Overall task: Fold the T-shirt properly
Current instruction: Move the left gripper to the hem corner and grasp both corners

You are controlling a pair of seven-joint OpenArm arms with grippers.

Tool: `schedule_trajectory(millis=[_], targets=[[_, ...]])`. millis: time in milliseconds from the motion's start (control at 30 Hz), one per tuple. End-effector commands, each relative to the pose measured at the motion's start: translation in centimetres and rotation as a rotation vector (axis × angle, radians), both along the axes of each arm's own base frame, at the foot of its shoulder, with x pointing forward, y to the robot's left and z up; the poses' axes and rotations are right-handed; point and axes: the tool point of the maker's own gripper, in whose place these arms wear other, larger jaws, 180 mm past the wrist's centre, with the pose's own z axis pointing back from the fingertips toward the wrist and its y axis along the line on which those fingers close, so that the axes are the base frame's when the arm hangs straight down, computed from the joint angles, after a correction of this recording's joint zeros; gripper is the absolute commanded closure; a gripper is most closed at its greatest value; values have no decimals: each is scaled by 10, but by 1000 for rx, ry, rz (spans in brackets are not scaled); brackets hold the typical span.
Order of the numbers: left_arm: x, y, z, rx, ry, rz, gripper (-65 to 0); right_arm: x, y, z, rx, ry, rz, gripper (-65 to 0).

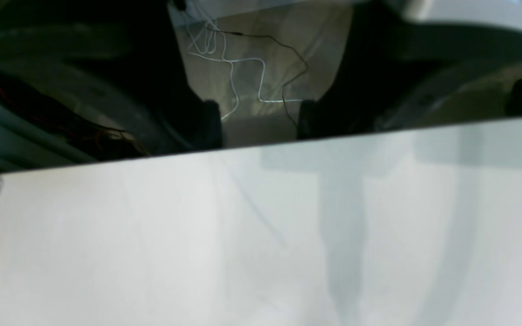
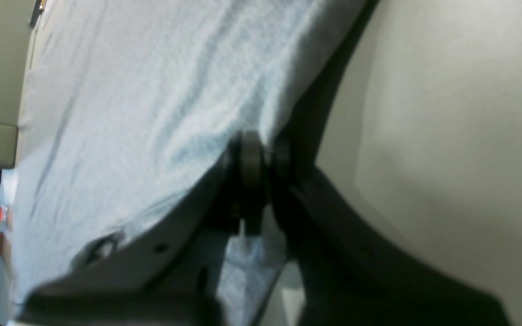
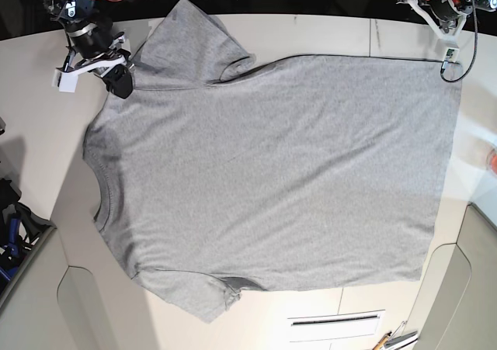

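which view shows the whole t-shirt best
The base view: the T-shirt lies spread flat on the table, collar, both sleeves and hem all visible. The right wrist view shows only a close, blurred stretch of its fabric pinched in the right gripper. The left wrist view shows none of it.

1. The large heather-grey short-sleeved cotton T-shirt (image 3: 272, 179) lies spread flat, plain side up, on the worktop (image 3: 311, 32).
2. Its ribbed crew neck is at the base view's left, its hem at the right.
3. The right pincer (image 2: 261, 154) is clamped on the shoulder edge beside the far sleeve.
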Motion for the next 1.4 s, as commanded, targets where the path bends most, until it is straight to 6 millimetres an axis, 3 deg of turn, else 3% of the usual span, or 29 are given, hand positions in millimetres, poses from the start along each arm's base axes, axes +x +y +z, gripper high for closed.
schedule_trajectory(millis=[0,300,533,733,967,1233,1367], targets=[[96,13,91,-82,-505,87,-273,-1,-3,2,-13,-1,7,0],[59,35,96,-131,-437,160,-273,-1,-3,2,-13,-1,7,0],[23,32,84,-160,-353,168,-273,0,-3,2,-13,-3,7,0],[25,30,87,-188,-367,178,-273,0,-3,2,-13,-3,7,0],[44,33,92,-161,-405,169,-273,1,-3,2,-13,-4,7,0],[70,51,98,-108,-457,221,-273,1,-3,2,-13,-4,7,0],[72,64,84,-128,-440,280,-273,0,-3,2,-13,-4,7,0]])
